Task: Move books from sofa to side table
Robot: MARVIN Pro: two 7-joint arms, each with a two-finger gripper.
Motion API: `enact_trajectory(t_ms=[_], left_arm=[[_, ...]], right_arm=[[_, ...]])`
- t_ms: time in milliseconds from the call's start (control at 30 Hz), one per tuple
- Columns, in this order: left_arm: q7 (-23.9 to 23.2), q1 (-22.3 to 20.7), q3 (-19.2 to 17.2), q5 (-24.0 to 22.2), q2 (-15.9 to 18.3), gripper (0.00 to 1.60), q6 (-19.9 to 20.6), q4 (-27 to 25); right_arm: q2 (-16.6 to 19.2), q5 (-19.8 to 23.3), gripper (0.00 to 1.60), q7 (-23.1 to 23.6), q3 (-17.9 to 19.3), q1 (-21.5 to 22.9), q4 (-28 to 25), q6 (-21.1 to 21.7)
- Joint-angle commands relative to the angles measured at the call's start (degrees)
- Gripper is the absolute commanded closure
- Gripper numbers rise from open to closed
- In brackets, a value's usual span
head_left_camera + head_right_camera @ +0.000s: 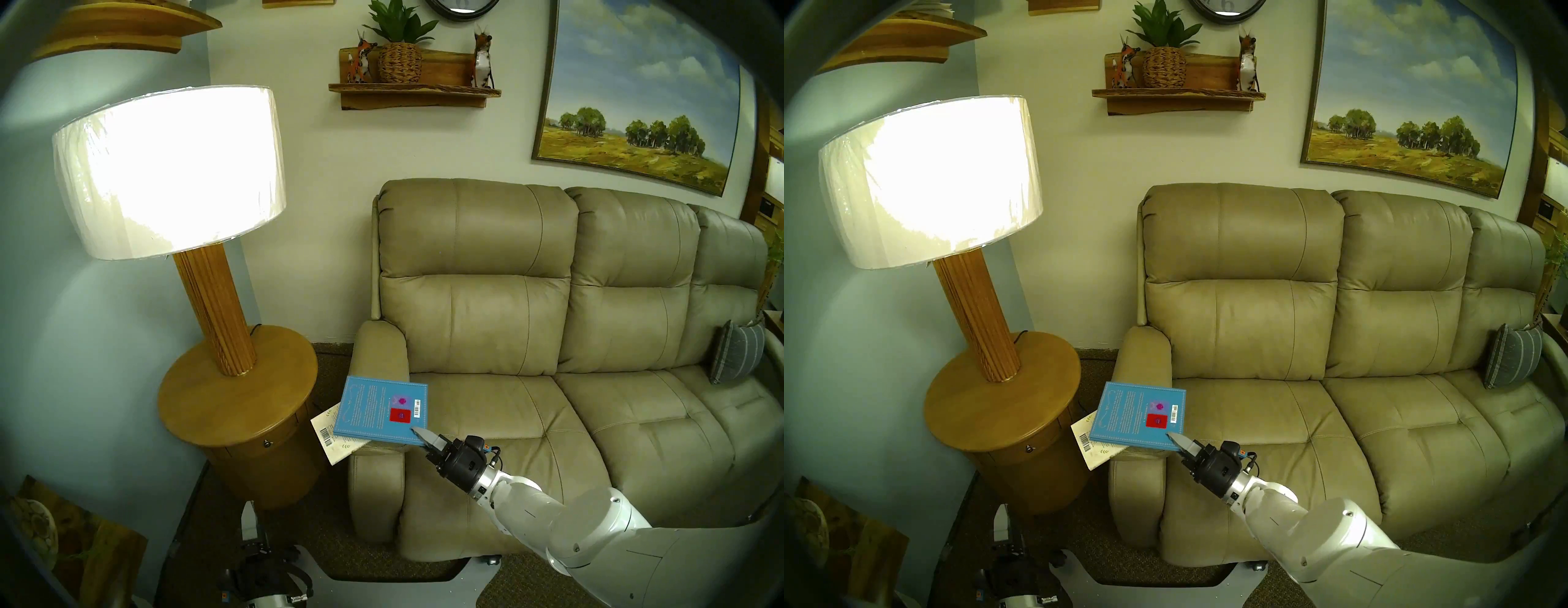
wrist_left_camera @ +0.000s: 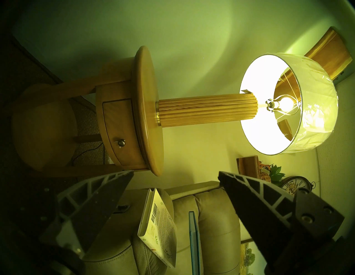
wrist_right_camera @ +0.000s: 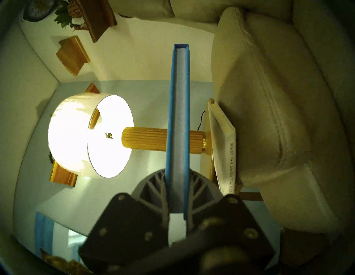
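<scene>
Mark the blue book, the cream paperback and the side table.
blue book [image 1: 369, 407]: head left view, middle of its cover.
cream paperback [image 1: 329, 437]: head left view, exposed corner by the barcode.
side table [image 1: 199, 395]: head left view, bare top in front of the lamp.

My pincer [image 1: 420, 434] has grey ribbed fingers and a black base. The book [image 1: 379, 411] in it is light blue with a red square and a barcode. The other book [image 1: 333, 437] is cream with green sprigs. The sofa [image 1: 530, 339] is beige, the table [image 1: 212, 403] honey-coloured wood.
</scene>
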Motion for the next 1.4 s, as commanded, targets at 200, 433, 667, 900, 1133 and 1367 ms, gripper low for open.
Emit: enact_trajectory(t_ms=[200, 433, 667, 900, 1133, 1367], left_arm=[[-0.6, -0.7, 0.3, -0.8, 0.1, 0.0, 0.5, -0.1], [-0.3, -2.8, 2.5, -1.3, 1.2, 0.0, 1.8, 0.8], [0.0, -5.3, 5.2, -1.5, 2.3, 0.0, 2.2, 1.4], [0.9, -8.1, 7.8, -2.0, 3.0, 0.19, -0.1, 2.0], [2.1, -9.1, 5.5, -3.9, 1.4, 1.6, -3.8, -1.4], [6.0, -11.6, 0.8, -7.0, 2.7, 1.6, -4.2, -7.1]], right_arm=[[-4.9, -3.8, 1.6, 4.7, -5.0, 0.4, -0.2, -2.8], [-7.1, -5.6, 1.6, 4.7, -6.8, 0.0, -0.2, -3.3], [-9.0, -7.4, 1.6, 4.7, -8.4, -0.4, -0.2, -3.7], [-9.6, -8.3, 1.6, 4.7, -9.2, -0.9, -0.3, -4.4], [-8.8, -7.7, 1.6, 4.7, -8.6, -0.5, -0.3, -4.7], [-7.5, -7.4, 0.0, 4.7, -7.6, -1.0, -0.3, -4.6]])
